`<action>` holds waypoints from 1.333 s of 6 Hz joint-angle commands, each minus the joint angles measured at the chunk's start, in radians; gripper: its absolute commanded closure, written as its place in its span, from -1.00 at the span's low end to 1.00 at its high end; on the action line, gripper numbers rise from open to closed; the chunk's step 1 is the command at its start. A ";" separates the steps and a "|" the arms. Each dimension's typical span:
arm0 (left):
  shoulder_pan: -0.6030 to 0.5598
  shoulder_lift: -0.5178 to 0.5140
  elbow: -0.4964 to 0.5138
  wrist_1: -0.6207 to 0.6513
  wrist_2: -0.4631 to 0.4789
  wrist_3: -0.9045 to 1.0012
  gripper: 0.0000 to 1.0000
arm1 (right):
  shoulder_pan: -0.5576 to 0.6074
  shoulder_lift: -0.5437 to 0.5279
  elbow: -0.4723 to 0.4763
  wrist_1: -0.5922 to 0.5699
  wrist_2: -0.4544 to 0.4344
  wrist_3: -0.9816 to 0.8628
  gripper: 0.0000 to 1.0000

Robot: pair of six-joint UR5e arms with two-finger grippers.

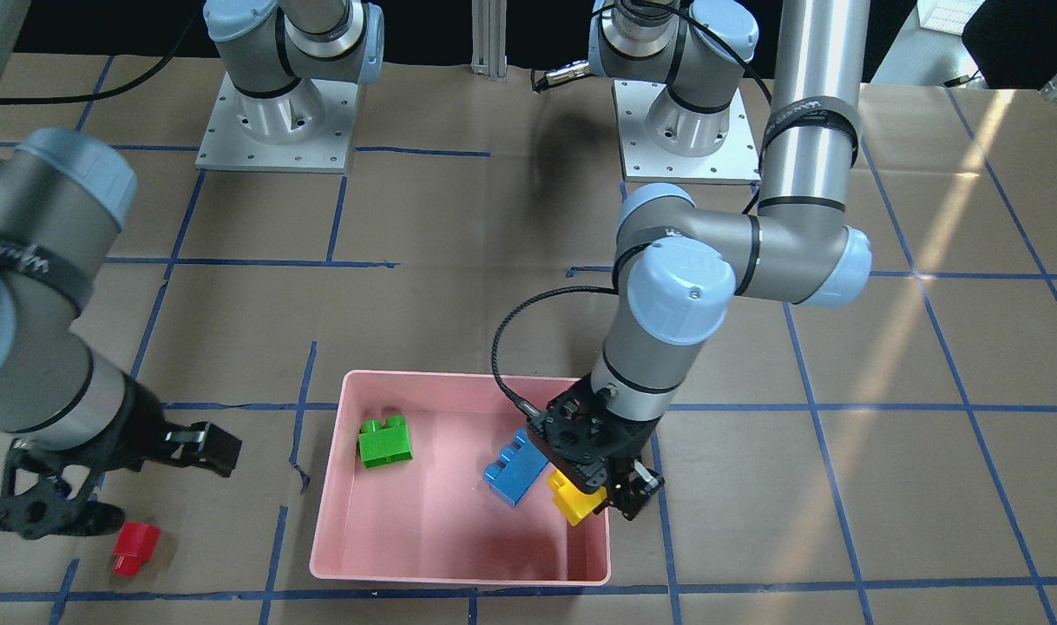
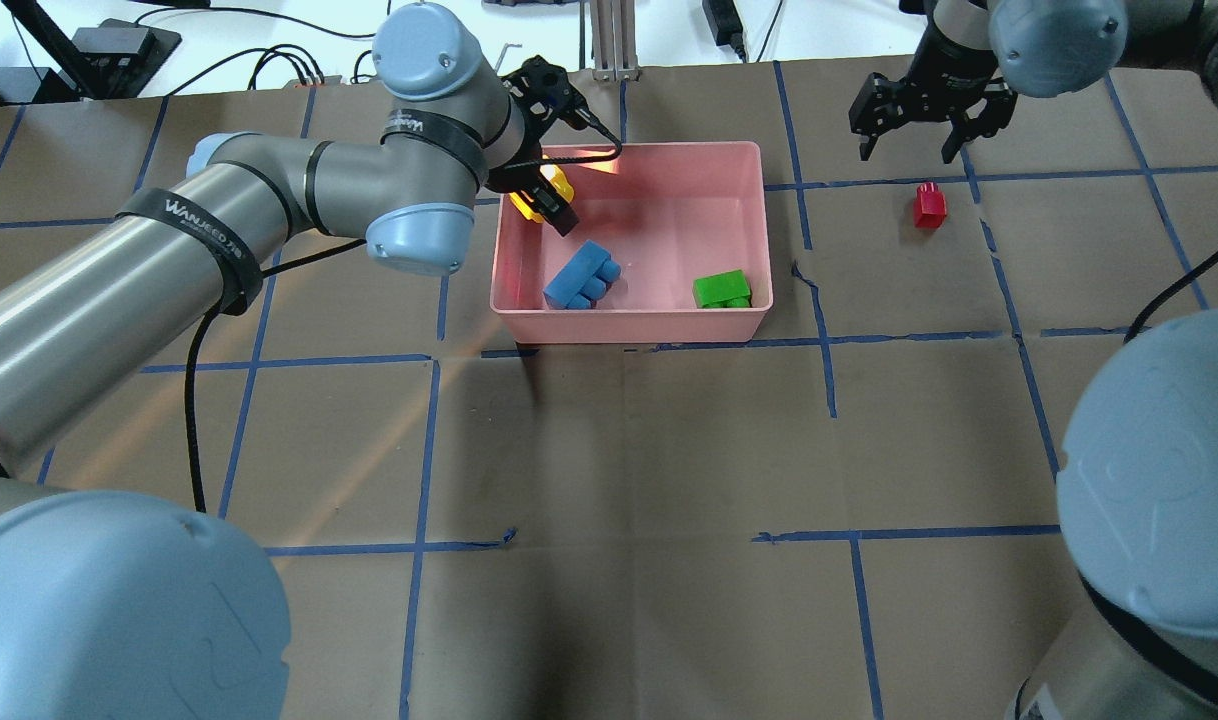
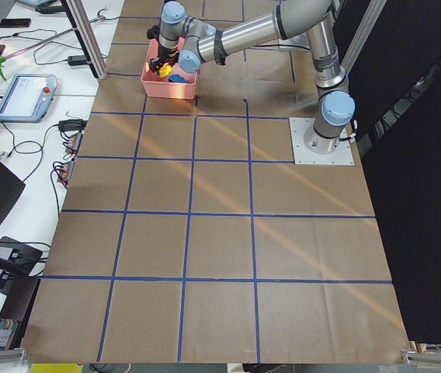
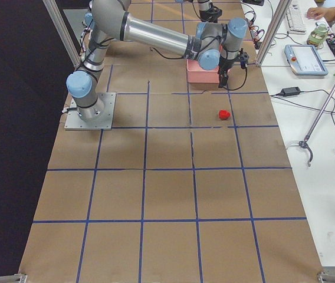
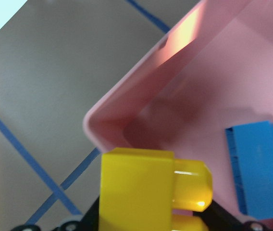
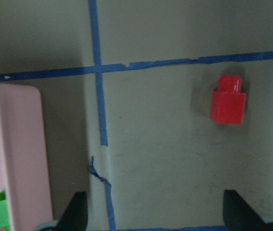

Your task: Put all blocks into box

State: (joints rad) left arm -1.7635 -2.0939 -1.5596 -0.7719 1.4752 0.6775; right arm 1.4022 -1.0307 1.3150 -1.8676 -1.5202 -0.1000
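My left gripper (image 1: 594,496) is shut on the yellow block (image 1: 574,503) and holds it well above the floor of the pink box (image 1: 459,576), in its corner. The wrist view shows the yellow block (image 5: 136,192) between the jaws, next to the box wall (image 5: 141,91). The blue block (image 2: 581,277) and the green block (image 2: 722,290) lie inside the box (image 2: 629,326). The red block (image 2: 930,205) lies on the table outside the box. My right gripper (image 2: 919,130) is open and empty, hovering just beyond the red block (image 6: 228,101).
The table is covered in brown paper with a blue tape grid. Both arm bases (image 1: 272,130) stand at the robot's side of the table. A side bench with a teach pendant (image 4: 305,59) and cables runs past the table's edge.
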 commanded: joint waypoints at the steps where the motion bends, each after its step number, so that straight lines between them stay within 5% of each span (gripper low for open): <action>1: -0.017 -0.020 0.002 0.000 0.000 -0.010 -0.77 | -0.052 0.085 -0.010 -0.070 0.000 -0.041 -0.99; 2: -0.016 -0.011 -0.002 -0.001 0.002 -0.012 -0.98 | -0.052 0.150 -0.031 -0.105 0.000 -0.043 -0.99; 4: -0.005 0.067 0.001 -0.122 0.161 -0.041 -0.98 | -0.052 0.193 -0.023 -0.108 -0.001 -0.040 -0.99; 6: 0.050 0.205 -0.028 -0.276 0.165 -0.175 -0.98 | -0.052 0.208 -0.022 -0.110 -0.006 -0.043 -0.83; 7: 0.052 0.256 -0.024 -0.338 0.165 -0.229 -0.98 | -0.054 0.207 -0.020 -0.108 -0.024 -0.043 -0.52; 8: 0.056 0.326 -0.028 -0.404 0.165 -0.280 -0.98 | -0.054 0.207 -0.020 -0.108 -0.038 -0.043 0.21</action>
State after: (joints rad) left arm -1.7123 -1.8317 -1.5853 -1.1105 1.6394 0.4482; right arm 1.3488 -0.8238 1.2942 -1.9759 -1.5448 -0.1424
